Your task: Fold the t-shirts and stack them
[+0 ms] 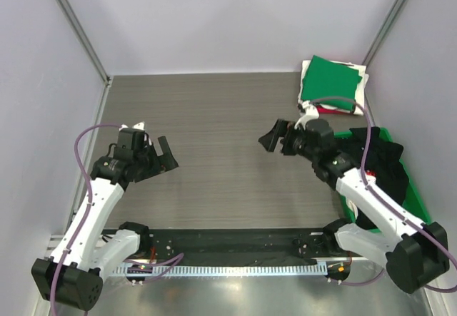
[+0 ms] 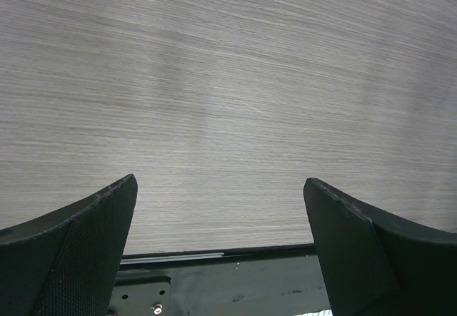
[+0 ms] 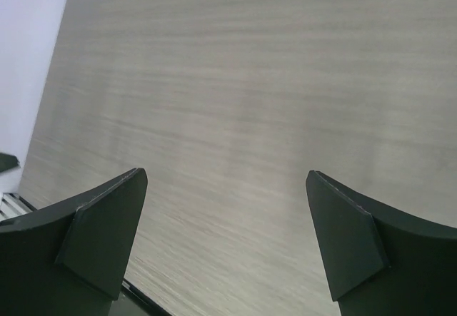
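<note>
t-shirts (image 1: 330,80) folded, stacked far-right corner | black tee (image 1: 382,166) lies in bin (image 1: 420,200) at right edge | i hold left gripper (image 1: 168,157) and right gripper (image 1: 275,141) spread, empty, ready to fetch it

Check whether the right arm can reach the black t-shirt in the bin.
Probably yes: the black t-shirt lies uncovered in the bin beside that arm, and the right gripper is open and empty.

Left hand (image 1: 158,152), right hand (image 1: 275,136) aloft, facing inward, fingers spread wide.
</note>
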You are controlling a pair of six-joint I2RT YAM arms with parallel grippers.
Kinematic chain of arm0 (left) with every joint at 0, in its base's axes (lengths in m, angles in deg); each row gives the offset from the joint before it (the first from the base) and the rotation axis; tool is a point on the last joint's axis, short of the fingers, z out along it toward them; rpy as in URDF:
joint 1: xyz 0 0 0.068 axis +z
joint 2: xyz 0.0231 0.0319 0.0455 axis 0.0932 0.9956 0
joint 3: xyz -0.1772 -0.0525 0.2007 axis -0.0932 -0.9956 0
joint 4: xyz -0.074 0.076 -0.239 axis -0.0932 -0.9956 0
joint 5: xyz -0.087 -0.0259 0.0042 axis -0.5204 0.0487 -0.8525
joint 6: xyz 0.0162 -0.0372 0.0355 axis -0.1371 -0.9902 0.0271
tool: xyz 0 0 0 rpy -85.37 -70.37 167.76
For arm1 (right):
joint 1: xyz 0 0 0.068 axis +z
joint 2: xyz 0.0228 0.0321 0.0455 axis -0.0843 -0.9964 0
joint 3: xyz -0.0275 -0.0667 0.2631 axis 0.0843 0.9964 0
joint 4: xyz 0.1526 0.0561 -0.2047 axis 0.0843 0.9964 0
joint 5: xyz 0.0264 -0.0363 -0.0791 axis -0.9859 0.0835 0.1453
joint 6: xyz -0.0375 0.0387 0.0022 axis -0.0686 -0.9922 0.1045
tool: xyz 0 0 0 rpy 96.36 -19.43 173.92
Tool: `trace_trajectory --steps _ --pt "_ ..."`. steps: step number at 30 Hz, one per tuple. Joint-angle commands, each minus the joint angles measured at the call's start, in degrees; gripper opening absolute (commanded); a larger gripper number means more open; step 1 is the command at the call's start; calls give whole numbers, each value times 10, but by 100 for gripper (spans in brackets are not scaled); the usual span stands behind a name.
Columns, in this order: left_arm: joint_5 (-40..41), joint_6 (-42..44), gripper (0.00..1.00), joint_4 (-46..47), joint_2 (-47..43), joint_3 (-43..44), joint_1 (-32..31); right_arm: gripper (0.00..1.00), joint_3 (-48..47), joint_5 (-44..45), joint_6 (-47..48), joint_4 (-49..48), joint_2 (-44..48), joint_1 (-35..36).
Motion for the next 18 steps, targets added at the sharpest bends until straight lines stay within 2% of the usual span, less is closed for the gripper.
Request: trace_trajectory --steps 1,5,9,18 --pt "-6 -1 100 18 -5 -1 -3 100 74 61 -69 -114 57 58" --pt "0 -2 100 15 -5 -1 -3 100 162 152 -106 -102 117 93" --pt "3 -3 100 16 -6 -1 -3 100 216 180 -154 -103 143 92" --pt "3 -5 99 19 -21 -6 -8 100 260 138 -189 -159 146 92"
